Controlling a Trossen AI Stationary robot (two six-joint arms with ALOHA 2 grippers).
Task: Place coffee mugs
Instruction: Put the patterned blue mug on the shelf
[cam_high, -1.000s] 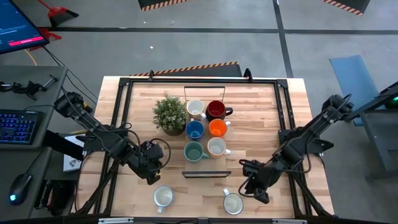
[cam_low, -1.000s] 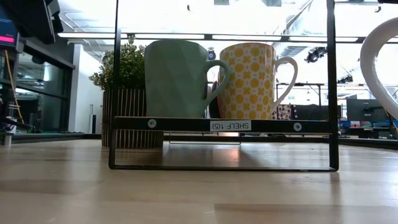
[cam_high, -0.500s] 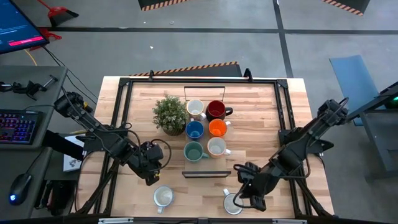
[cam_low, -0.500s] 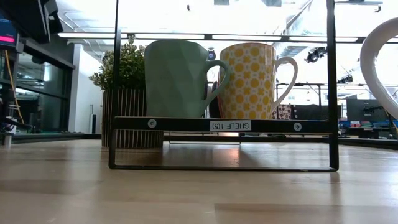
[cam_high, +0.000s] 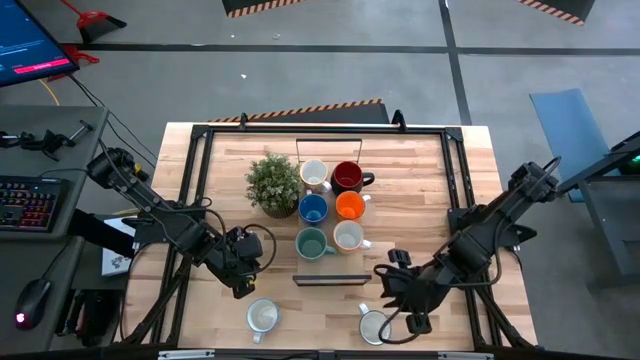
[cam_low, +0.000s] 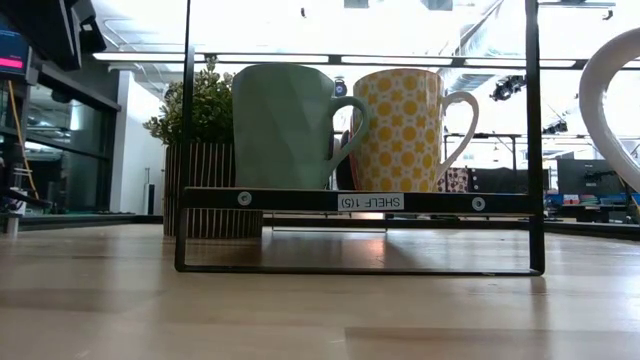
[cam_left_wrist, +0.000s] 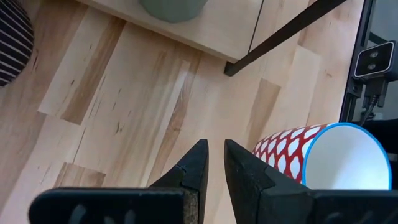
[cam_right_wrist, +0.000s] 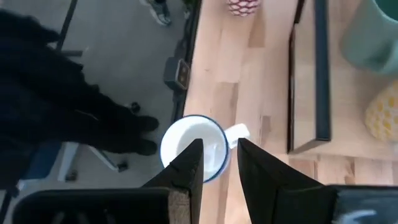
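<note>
Low view: white mug (cam_low: 612, 100) cut off; right claw hidden.

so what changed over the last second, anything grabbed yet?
Only the right gripper moved: it rose and turned toward the front-right white mug, but isn't over its rim yet. Nothing is grabbed or released. The left gripper, the other front mug and the six mugs on the shelf stayed put.
</note>
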